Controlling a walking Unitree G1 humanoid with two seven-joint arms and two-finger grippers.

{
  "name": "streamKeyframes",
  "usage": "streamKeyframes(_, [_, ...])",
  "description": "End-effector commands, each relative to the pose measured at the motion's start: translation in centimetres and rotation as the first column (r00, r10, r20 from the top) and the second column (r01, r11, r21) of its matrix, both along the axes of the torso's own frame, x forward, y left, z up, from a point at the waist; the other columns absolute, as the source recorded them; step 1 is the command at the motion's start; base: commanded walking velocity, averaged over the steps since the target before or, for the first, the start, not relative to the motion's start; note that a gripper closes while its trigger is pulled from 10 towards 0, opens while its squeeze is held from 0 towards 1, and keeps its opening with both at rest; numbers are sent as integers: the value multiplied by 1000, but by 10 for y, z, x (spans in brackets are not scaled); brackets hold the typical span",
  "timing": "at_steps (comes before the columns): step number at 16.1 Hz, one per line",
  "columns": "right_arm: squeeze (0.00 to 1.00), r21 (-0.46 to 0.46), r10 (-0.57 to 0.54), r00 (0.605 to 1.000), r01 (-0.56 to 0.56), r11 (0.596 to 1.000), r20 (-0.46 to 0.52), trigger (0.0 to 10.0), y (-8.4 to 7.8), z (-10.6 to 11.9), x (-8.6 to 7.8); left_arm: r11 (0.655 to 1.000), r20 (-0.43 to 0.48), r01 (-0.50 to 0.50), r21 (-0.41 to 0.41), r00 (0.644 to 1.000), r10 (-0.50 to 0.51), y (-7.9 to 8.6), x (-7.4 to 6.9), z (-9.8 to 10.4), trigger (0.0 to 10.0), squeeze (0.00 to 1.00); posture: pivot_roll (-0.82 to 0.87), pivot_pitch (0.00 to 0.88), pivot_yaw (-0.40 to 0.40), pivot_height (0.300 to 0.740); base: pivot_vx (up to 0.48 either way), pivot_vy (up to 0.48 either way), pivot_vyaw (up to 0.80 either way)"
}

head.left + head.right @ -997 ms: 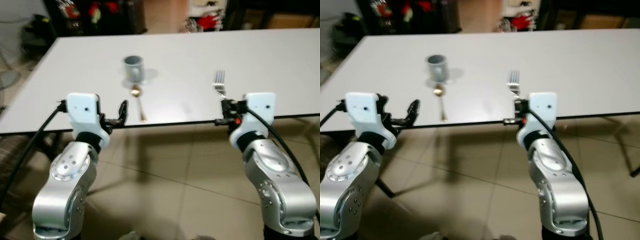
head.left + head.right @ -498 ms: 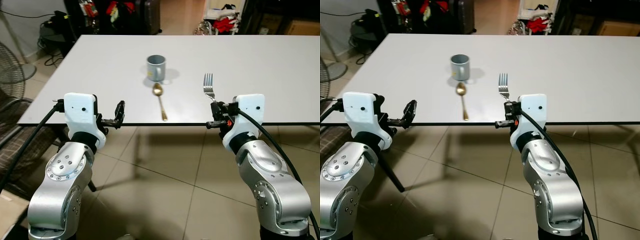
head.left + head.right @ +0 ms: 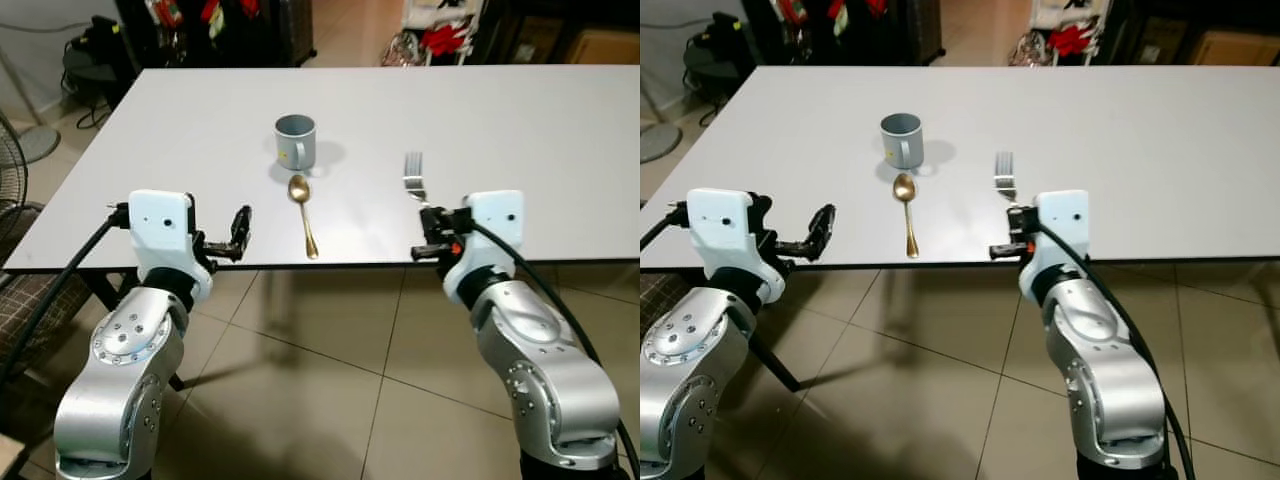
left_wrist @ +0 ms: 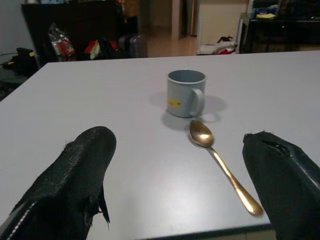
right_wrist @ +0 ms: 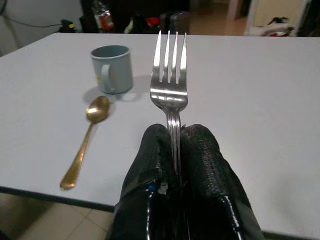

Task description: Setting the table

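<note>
**Fork held over the near edge of the counter**

Since half a second ago the whole view has slid a little, so the mug and spoon now sit slightly further left in it; that is the head camera shifting, while both arms move a little further in over the near edge of the white counter (image 3: 200, 120).

The right pincer (image 5: 172, 150) is clamped tight on the handle of a silver fork (image 5: 170, 75), whose tines point away from the robot, out over the counter top. The left pincer (image 4: 180, 190) hangs at the near edge with its fingers (image 4: 80, 170) spread wide and nothing between them.

A grey-blue mug (image 3: 295, 140) stands upright on the counter, handle towards the robot. Just in front of it lies a gold spoon (image 3: 303, 215), bowl near the mug and handle reaching almost to the near edge. The spoon lies between the two pincers, and the fork is well to its right.
</note>
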State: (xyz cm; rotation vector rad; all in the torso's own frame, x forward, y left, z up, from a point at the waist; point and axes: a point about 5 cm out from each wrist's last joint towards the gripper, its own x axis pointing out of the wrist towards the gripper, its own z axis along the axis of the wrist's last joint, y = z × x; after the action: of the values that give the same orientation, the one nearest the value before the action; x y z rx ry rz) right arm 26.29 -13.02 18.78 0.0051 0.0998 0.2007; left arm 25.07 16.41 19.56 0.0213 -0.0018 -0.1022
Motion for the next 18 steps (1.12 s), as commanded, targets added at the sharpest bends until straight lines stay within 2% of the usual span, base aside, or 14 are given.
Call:
streamKeyframes(1, [0,3,8,1000,-8,1000,5,10000,1,1,-1,1000,10,0,4,1000,0,2,-2,2,10000,0,-70,23,40,740,315,0,0])
streamKeyframes(18, [0,-22,46,999,-46,999,-14,10000,2,-1,2,1000,16,-10,-21,1000,10,5,-2,2,10000,0,-69,24,16,740,329,0,0])
